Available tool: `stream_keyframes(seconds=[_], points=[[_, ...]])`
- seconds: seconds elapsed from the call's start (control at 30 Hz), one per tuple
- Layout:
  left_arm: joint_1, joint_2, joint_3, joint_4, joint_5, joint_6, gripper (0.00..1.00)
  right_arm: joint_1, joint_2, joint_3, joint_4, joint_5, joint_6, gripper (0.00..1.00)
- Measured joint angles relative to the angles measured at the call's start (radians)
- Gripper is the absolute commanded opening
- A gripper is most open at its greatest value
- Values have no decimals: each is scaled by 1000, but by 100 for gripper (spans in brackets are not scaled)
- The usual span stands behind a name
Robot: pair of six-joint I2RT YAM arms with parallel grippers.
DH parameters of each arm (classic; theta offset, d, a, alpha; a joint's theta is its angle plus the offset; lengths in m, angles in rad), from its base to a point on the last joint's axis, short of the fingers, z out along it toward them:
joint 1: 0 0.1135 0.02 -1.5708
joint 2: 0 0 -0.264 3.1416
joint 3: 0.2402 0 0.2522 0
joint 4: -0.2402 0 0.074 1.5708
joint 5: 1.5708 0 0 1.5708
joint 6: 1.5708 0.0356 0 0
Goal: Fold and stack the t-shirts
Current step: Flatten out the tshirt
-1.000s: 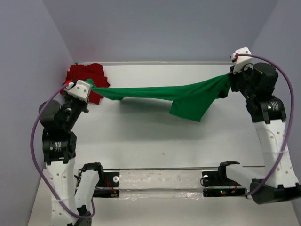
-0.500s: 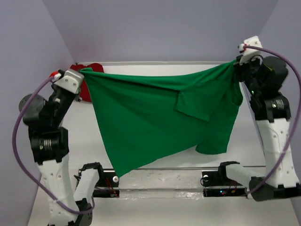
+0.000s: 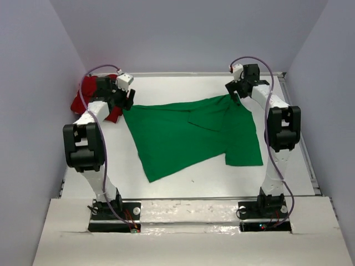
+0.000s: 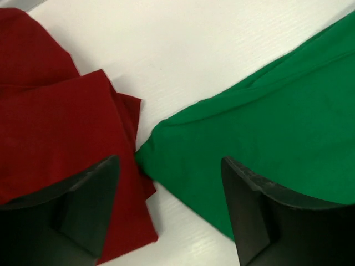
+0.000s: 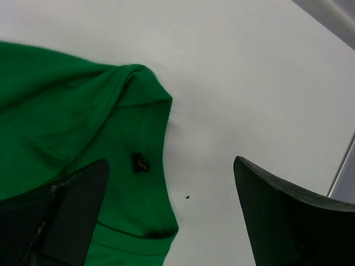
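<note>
The green t-shirt (image 3: pixel 183 133) lies spread on the white table, wrinkled, with one sleeve folded over near the middle. The red t-shirt (image 3: pixel 86 95) is bunched at the far left corner. My left gripper (image 3: pixel 128 100) hovers open over the green shirt's far left corner. In the left wrist view that gripper (image 4: pixel 169 162) spans the green corner (image 4: pixel 277 111) and the red cloth (image 4: pixel 50 122), gripping neither. My right gripper (image 3: pixel 236 95) is open at the shirt's far right corner. Under the right gripper (image 5: pixel 170 162) lie the green collar edge (image 5: pixel 66 111), a small black label (image 5: pixel 140 162) and bare table.
The white table (image 3: pixel 183 88) ends at grey walls behind and on both sides. A metal rail (image 3: pixel 302 133) runs along its right edge. A white board (image 3: pixel 183 221) covers the near edge above the arm bases.
Both grippers held the green t-shirt stretched in the air; it now lies flat on the table. Both grippers have opened and let go, arms reaching toward the far side.
</note>
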Motion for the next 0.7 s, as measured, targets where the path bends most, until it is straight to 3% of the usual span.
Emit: stream_keyframes(seconds=[0.07,0.2,0.37,0.5,0.63,0.7], points=[[-39,108,25,29,-62,4,91,0,64,42,-8,4,-4,100],[-105,90,25,57,-127,16,99,0,33,32,-31,2,0,100],[-195,-126,4,59,-159,49,99,0,-182,-101,-32,-1,14,100],[-195,-341,-1,40,-155,65,99,0,-394,-199,-51,-33,23,99],[-186,-543,-96,13,-158,63,99,0,-561,-298,-88,-90,32,88],[-185,-617,-162,-22,-163,64,99,0,-610,-338,-120,-127,37,75]])
